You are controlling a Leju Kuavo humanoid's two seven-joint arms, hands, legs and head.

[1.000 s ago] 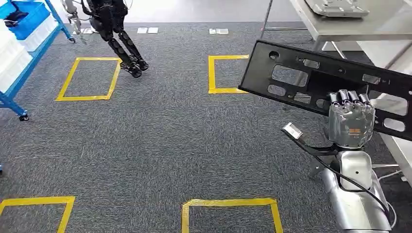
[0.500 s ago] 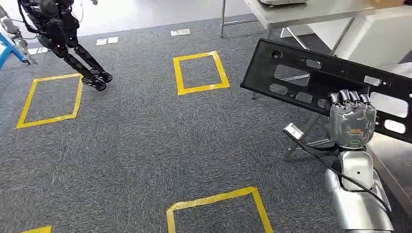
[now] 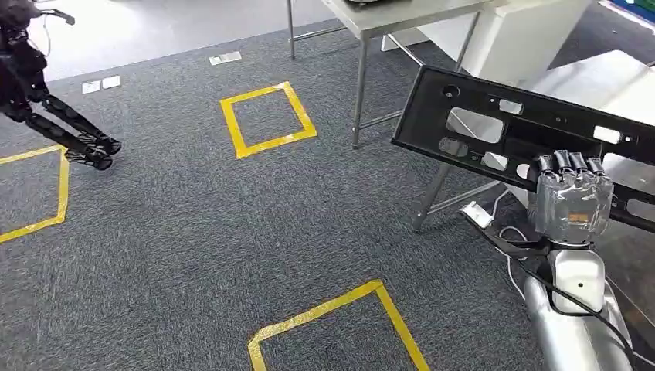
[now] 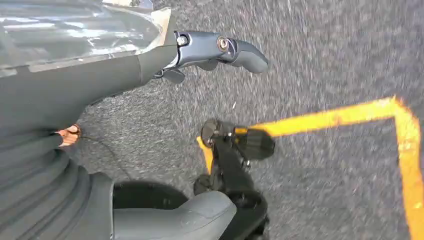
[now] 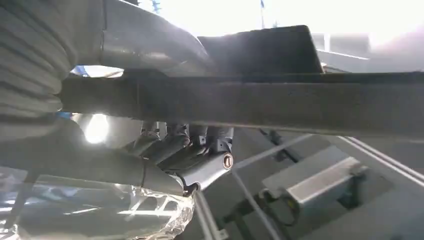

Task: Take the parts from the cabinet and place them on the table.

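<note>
The right robot hand [image 3: 573, 202] holds the black panel [image 3: 494, 124] near the bench [image 3: 386, 17]; the left robot hand [image 4: 150, 60] holds nothing, fingers apart.

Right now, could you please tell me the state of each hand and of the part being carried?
right hand: raised, its fingers wrapped over the panel's lower edge, gripping it.
black panel: held in the air, tilted, its free end toward the metal table, not yet set down.
left hand: hanging over the carpet, holding nothing, fingers apart.
</note>
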